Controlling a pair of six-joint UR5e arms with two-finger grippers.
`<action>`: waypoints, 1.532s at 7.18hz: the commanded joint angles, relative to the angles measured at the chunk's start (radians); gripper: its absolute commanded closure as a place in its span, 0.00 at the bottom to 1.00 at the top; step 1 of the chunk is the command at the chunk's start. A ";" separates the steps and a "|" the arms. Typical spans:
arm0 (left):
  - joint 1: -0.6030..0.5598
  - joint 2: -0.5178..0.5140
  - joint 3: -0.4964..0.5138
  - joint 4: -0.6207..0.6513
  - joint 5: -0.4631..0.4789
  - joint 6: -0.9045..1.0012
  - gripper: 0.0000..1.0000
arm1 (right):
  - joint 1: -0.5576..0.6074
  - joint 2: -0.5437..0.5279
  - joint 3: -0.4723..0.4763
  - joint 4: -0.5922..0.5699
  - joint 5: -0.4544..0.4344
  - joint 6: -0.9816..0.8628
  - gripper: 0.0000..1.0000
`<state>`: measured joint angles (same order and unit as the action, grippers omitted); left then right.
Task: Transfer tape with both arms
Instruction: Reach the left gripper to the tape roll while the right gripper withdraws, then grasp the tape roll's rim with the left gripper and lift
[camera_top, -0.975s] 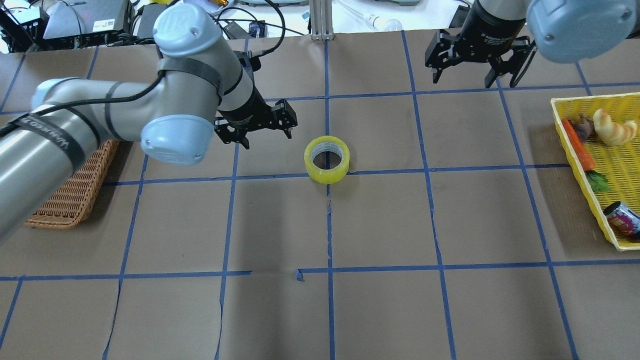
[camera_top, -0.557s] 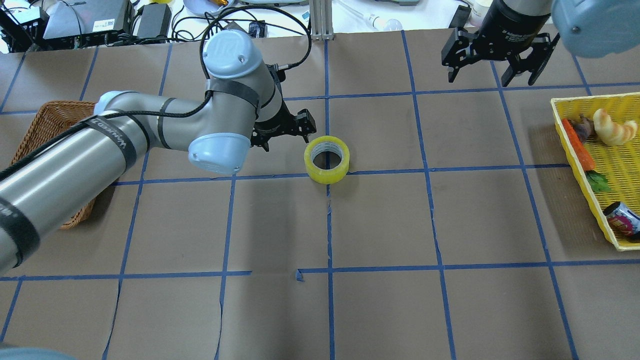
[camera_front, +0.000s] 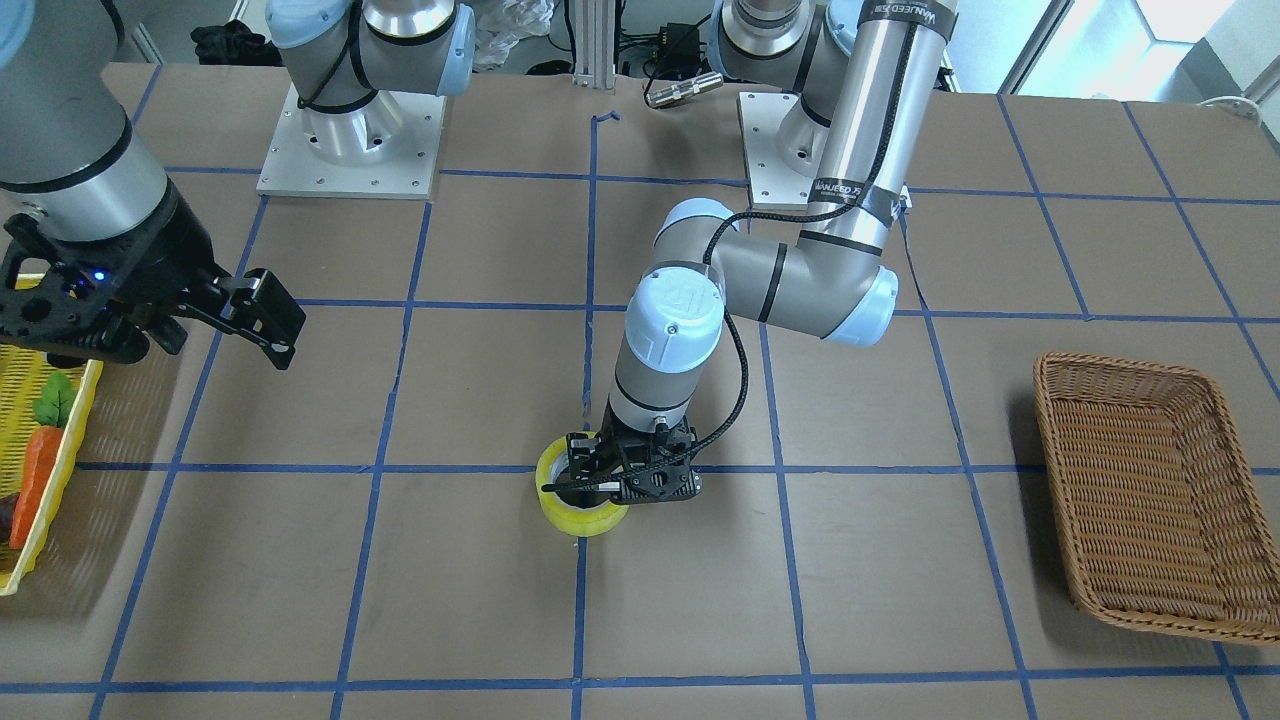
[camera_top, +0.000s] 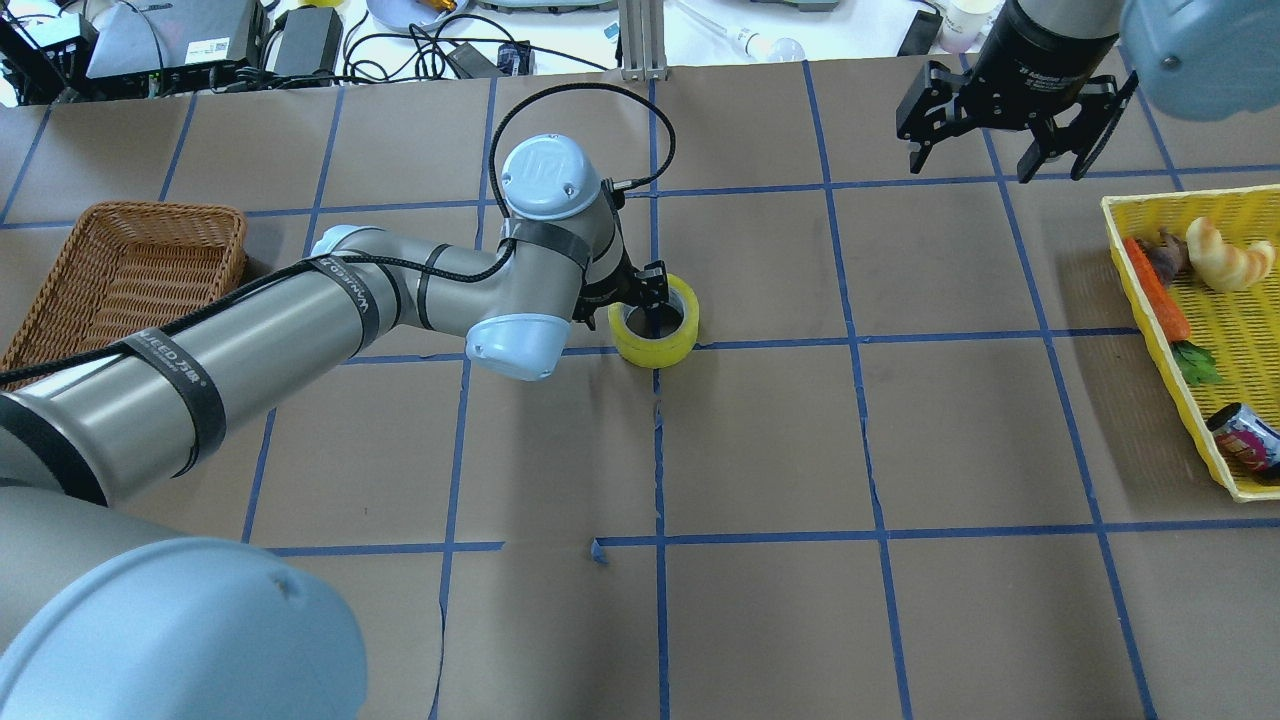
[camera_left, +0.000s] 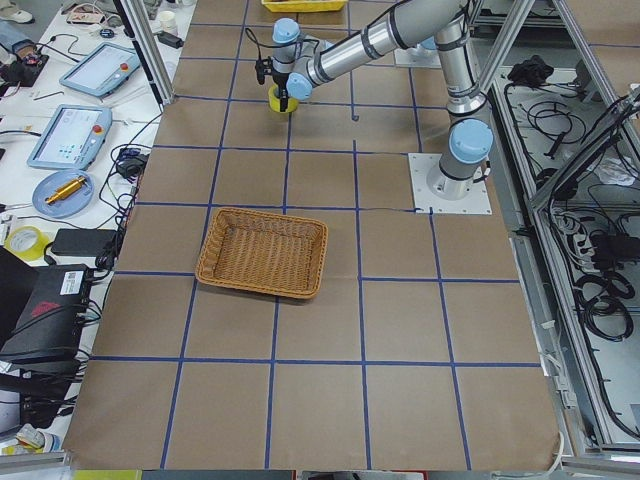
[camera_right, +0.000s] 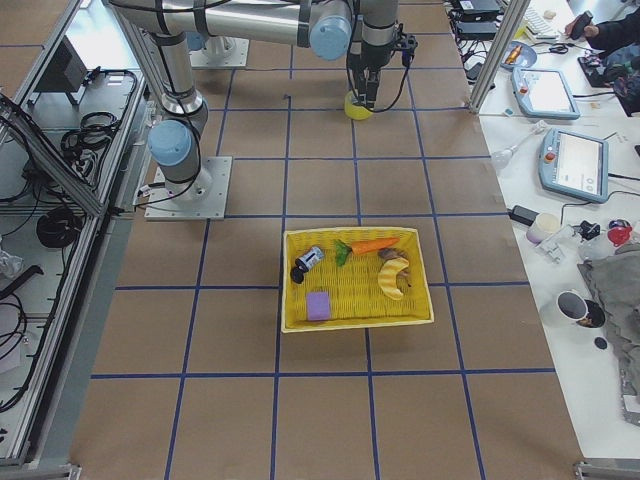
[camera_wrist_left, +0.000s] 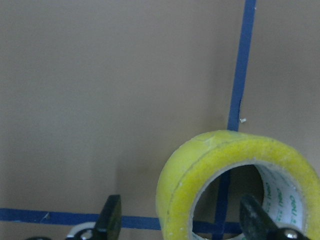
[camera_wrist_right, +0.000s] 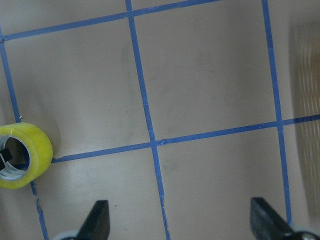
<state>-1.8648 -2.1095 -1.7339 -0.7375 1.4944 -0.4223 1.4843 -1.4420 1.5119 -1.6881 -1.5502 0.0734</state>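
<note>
The yellow tape roll (camera_top: 655, 346) lies flat on a blue grid crossing near the table's middle; it also shows in the front view (camera_front: 585, 521), the left wrist view (camera_wrist_left: 200, 165) and the right wrist view (camera_wrist_right: 35, 150). My left gripper (camera_top: 641, 300) is open and lowered onto the roll. It straddles the ring's wall, with one finger inside the hole and the other outside, as the left wrist view (camera_wrist_left: 182, 220) shows. My right gripper (camera_top: 1000, 158) is open and empty, and hangs above the far right of the table, well apart from the tape.
A brown wicker basket (camera_top: 130, 260) stands at the left, also seen in the front view (camera_front: 1140, 480). A yellow tray (camera_top: 1215, 200) with a carrot, a croissant and a can stands at the right edge. Cables and devices lie beyond the far edge.
My left arm has swung right and down, from beside the tape to its fingers straddling the ring's wall. My right gripper has drifted slightly right and toward the near edge.
</note>
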 joint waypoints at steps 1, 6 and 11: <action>-0.008 0.012 0.002 -0.038 -0.003 0.025 1.00 | 0.001 -0.011 0.011 -0.002 -0.001 0.000 0.00; 0.181 0.178 0.149 -0.430 0.001 0.332 1.00 | 0.001 -0.012 0.022 -0.004 -0.002 0.002 0.00; 0.627 0.246 0.238 -0.704 0.014 0.859 1.00 | 0.001 -0.014 0.022 -0.004 -0.005 -0.001 0.00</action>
<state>-1.3650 -1.8712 -1.4924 -1.4038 1.5065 0.2547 1.4839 -1.4552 1.5340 -1.6913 -1.5560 0.0733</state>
